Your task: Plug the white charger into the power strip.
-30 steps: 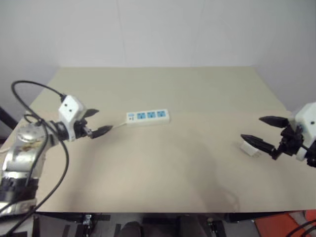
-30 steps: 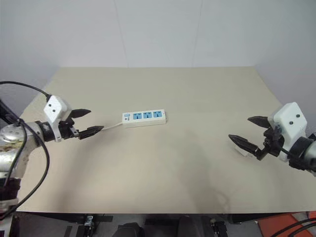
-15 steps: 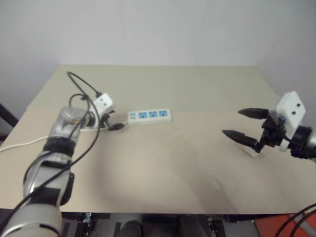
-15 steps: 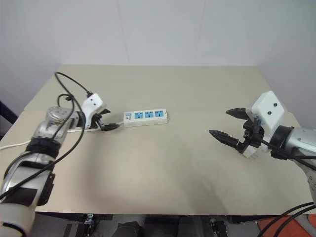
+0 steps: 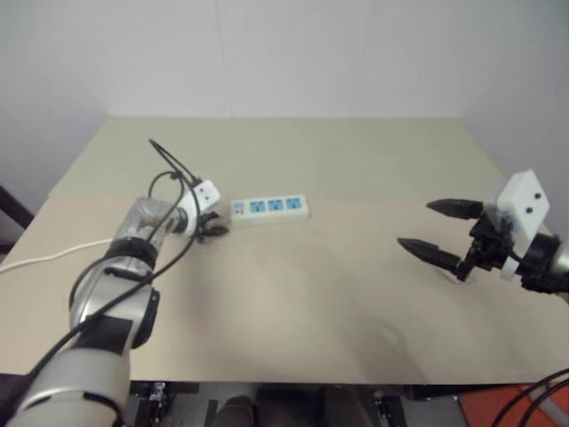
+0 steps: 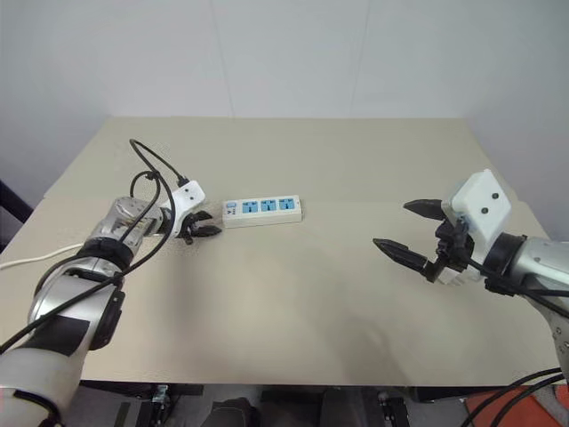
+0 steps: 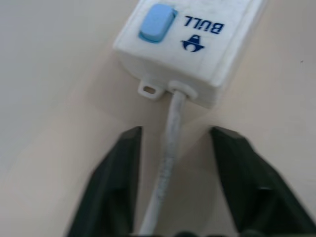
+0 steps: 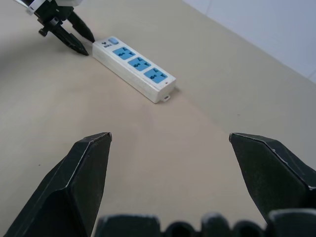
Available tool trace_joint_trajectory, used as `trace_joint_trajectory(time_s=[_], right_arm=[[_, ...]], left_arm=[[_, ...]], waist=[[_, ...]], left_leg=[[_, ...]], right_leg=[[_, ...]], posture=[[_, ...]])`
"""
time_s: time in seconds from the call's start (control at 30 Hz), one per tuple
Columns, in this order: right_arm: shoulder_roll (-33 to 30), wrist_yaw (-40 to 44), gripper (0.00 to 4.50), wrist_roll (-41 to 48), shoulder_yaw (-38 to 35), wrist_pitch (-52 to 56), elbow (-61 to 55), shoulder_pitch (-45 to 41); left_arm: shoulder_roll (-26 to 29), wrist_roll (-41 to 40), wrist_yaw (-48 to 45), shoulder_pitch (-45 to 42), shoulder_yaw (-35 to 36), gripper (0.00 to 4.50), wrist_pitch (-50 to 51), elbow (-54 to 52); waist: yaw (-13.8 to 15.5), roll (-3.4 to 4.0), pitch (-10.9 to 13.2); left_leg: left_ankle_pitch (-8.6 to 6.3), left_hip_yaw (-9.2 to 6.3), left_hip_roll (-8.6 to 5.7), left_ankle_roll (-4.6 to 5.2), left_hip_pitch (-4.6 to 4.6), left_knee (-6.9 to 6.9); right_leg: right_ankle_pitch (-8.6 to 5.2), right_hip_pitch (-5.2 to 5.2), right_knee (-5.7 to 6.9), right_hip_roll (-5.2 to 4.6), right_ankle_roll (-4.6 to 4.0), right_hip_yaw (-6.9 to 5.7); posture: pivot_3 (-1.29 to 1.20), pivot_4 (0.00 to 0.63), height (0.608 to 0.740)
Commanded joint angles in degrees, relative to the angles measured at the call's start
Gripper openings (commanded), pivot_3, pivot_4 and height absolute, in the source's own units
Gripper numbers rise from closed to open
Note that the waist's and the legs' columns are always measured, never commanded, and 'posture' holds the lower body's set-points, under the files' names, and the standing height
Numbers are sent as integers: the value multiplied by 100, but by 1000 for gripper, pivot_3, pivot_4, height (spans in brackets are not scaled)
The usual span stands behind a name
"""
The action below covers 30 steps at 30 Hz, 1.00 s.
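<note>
The power strip (image 5: 269, 208), a white bar with three blue sockets, lies flat left of the table's middle. My left gripper (image 5: 213, 229) is down at its switch end. In the left wrist view the fingers (image 7: 129, 148) stand narrowly apart on either side of the strip's thin white cord (image 7: 170, 143), with gaps on both sides. At the right, my right gripper (image 6: 391, 224) hovers wide open and empty, pointing toward the strip (image 8: 136, 66). The white charger (image 6: 452, 278) lies on the table under it, mostly hidden.
The beige table (image 5: 293, 302) is bare between the strip and my right gripper. The strip's cord (image 5: 53, 254) trails along the table to its left edge. A white wall stands behind the far edge.
My left gripper has moved forward and down to the strip's cord end, and its fingers have narrowed around the cord. My right gripper has shifted slightly left, still wide open.
</note>
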Motion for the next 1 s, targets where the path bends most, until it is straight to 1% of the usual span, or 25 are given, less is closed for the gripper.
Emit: trace_joint_trajectory(time_s=[0.03,0.1,0.13,0.3,0.4,0.53,0.7,0.8,0.9,1.0], right_arm=[[-3,-86,4500,95,-346,47,-188,67],[-3,-93,4500,100,-386,47,-205,124],[-1,-102,4500,106,-399,49,-207,141],[1,-108,4500,76,-393,24,-191,177],[-7,-102,4500,54,-366,11,-159,168],[-21,-84,4500,-5,-279,-33,-66,129],[-49,-37,4500,-42,-116,-91,54,-15],[-62,-10,4500,-30,-26,-96,103,-119],[-69,7,4500,-44,35,-95,140,-201],[-80,22,4500,-46,51,-94,160,-240]], left_arm=[[-9,75,-77,102,54,907,15,120],[3,58,-123,127,92,250,13,97],[20,45,-174,144,113,18,14,83],[146,-30,-517,263,238,18,-55,-125],[267,-144,-1009,434,294,18,-154,-563],[446,-517,-1713,996,377,18,67,-1861],[693,-1073,-2266,2175,395,18,880,-4280],[841,-1323,-2479,2800,332,18,1269,-5494],[906,-1467,-2554,3155,290,18,1434,-6156],[898,-1579,-2608,3300,224,18,1551,-6435]], waist=[[-3,0,0],[-4,0,0],[-5,1,-1],[-14,5,-3],[-25,5,-3],[-20,5,-3],[2,6,-3],[35,5,-3],[63,5,-3],[86,5,-3]], left_leg=[[0,-1,1,0,5,0],[0,-2,1,0,11,0],[0,-2,1,0,12,0],[0,-4,1,0,17,-5],[0,-3,1,0,17,-7],[0,-4,3,0,20,-7],[0,-4,3,0,-3,-5],[2,-3,1,-4,-21,-3],[3,-2,1,-5,-37,3],[3,-1,1,-5,-39,6]], right_leg=[[0,8,-1,1,0,0],[-1,17,-2,1,1,0],[-1,19,-2,1,1,0],[0,20,2,3,0,-2],[0,19,3,3,0,-2],[1,11,1,2,0,-3],[2,-20,3,0,1,-1],[2,-44,6,-4,1,1],[3,-61,11,-3,1,1],[3,-61,8,-2,0,1]], posture=[[0,150,740],[0,150,740],[0,150,740],[0,150,740],[0,150,740],[0,150,740],[0,150,740],[0,150,740],[0,150,740],[0,150,740]])
